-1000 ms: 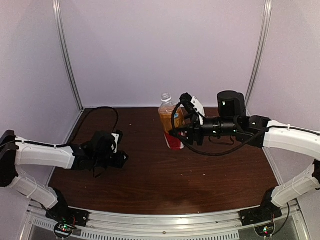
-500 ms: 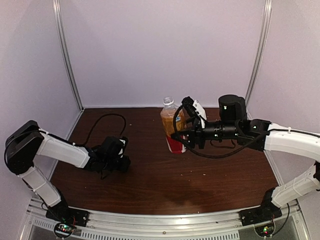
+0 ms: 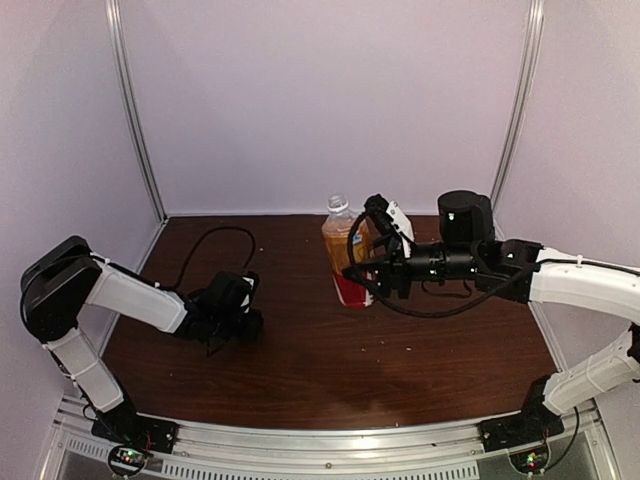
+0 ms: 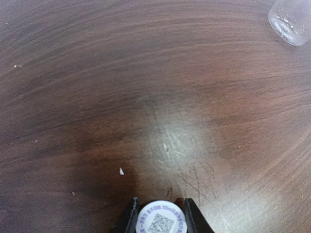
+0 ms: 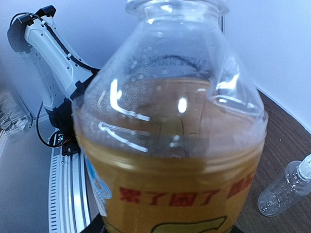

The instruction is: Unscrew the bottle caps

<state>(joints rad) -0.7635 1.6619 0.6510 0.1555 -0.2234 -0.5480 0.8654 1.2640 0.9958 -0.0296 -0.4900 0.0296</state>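
Observation:
My right gripper (image 3: pixel 352 270) is shut on the amber bottle (image 3: pixel 344 252) with the red label and holds it upright at the middle back of the table. That bottle fills the right wrist view (image 5: pixel 170 160), where its neck shows no cap. My left gripper (image 3: pixel 252 322) sits low over the table at the left, shut on a small white cap (image 4: pixel 160 221) with a printed code on top. The clear bottle (image 5: pixel 284 190) stands on the table with a whitish cap (image 5: pixel 305 167) on its neck. Its end also shows in the left wrist view (image 4: pixel 291 19).
A black cable (image 3: pixel 205 250) loops over the table behind the left arm. The brown wooden table (image 3: pixel 400 360) is walled by white panels at the back and sides. The arm bases and a metal rail (image 3: pixel 330 440) run along the near edge.
My left arm has swung in, and its gripper moved a little right and nearer with the cap. My right gripper and the amber bottle stayed nearly in place.

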